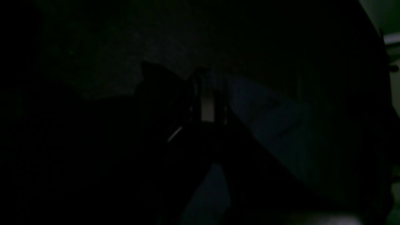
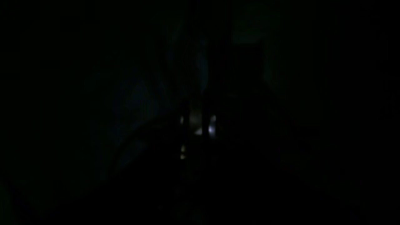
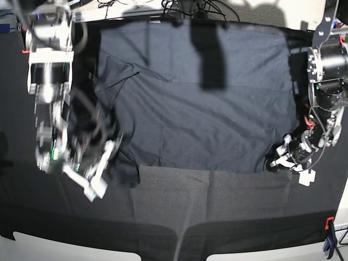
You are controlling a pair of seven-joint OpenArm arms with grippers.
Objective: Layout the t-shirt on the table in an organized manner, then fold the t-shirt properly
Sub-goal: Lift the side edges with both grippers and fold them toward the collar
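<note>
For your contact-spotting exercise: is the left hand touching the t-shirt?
Touching. In the base view the left hand sits shut on the t-shirt's lower corner, fabric bunched at its tip.

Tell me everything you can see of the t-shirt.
The t-shirt is dark navy-grey soft fabric, spread mostly flat on the black-clothed table. Its base-view left side is bunched and wrinkled. The left gripper is shut at its near right corner; the blurred right gripper is at its near left corner.

Soft matt t-shirt [image 3: 190, 114] on textured cloth-covered table [image 3: 217, 212].
</note>
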